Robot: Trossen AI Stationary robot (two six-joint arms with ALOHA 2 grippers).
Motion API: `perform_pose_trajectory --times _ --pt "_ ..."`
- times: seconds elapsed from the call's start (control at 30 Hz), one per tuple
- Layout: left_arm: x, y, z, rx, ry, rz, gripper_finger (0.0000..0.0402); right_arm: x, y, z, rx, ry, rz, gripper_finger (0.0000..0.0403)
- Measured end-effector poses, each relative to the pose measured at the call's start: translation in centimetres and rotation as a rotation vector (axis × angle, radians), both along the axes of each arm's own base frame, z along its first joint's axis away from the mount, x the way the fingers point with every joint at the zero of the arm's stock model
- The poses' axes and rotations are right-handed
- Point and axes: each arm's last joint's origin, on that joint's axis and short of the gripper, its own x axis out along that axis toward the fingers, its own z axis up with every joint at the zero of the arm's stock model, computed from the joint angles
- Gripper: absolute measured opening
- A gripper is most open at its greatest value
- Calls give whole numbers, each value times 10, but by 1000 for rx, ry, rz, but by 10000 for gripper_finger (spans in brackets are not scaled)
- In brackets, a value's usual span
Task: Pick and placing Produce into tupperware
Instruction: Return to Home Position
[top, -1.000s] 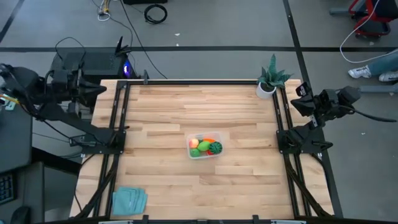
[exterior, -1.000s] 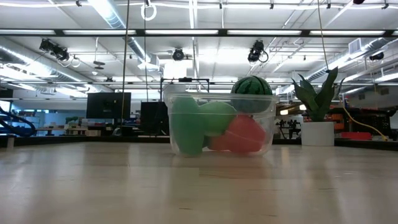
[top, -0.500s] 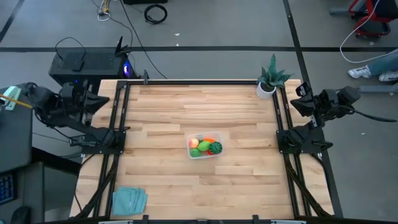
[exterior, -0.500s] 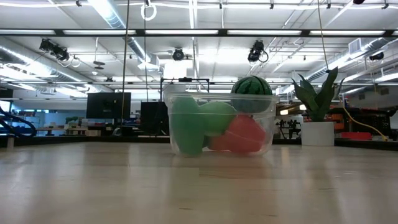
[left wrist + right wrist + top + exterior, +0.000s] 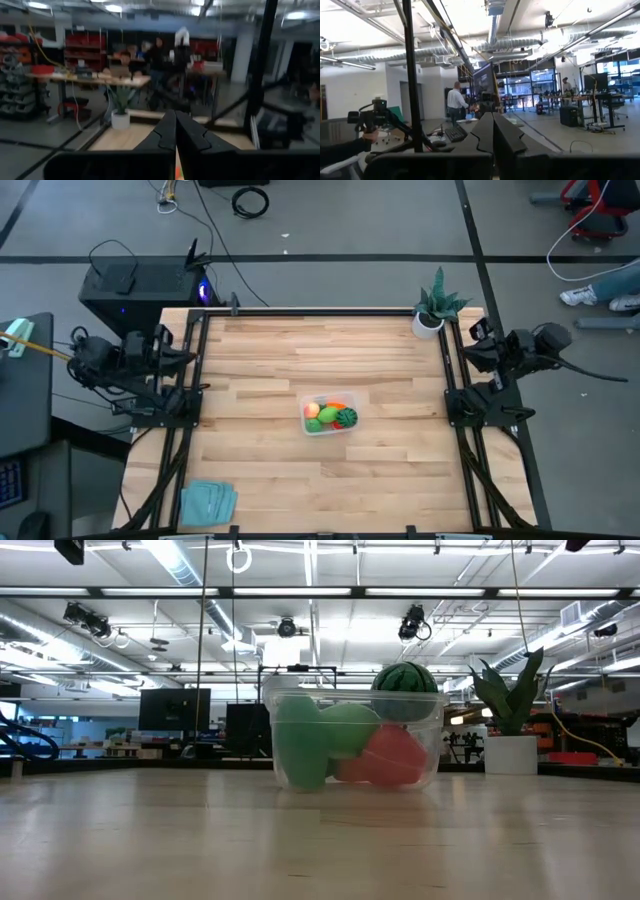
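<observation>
The clear tupperware (image 5: 329,417) stands on the table's middle, holding the produce: a peach ball (image 5: 312,410), an orange carrot (image 5: 337,405), green pieces (image 5: 326,416), a red piece (image 5: 392,758) and the dark green striped ball (image 5: 347,418). In the low view the tupperware (image 5: 352,740) shows with the striped ball (image 5: 404,679) on top. My left gripper (image 5: 175,120) is shut, over the left rail. My right gripper (image 5: 492,122) is shut, over the right rail. Neither touches anything.
A potted green plant (image 5: 434,307) in a white pot stands at the table's far right corner. A folded teal cloth (image 5: 208,502) lies at the near left corner. Black frame rails (image 5: 190,390) run along both sides. A person's legs (image 5: 600,285) show on the floor beyond.
The left arm has drawn in and moved toward the table's near side and right, ending close to the left rail. The right gripper has shifted slightly toward the table. The tupperware and produce have stayed put.
</observation>
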Motion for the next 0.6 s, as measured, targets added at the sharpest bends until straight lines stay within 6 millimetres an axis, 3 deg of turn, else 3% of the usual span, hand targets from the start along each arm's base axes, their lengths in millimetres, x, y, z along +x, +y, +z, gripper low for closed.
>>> perform_pose_trajectory --times 0.43,0.6 --pt "35 -12 -35 -7 3 1 15 35 21 -50 34 57 23 5" --pt "52 -18 -58 -7 4 1 13 45 27 -71 102 114 53 3"
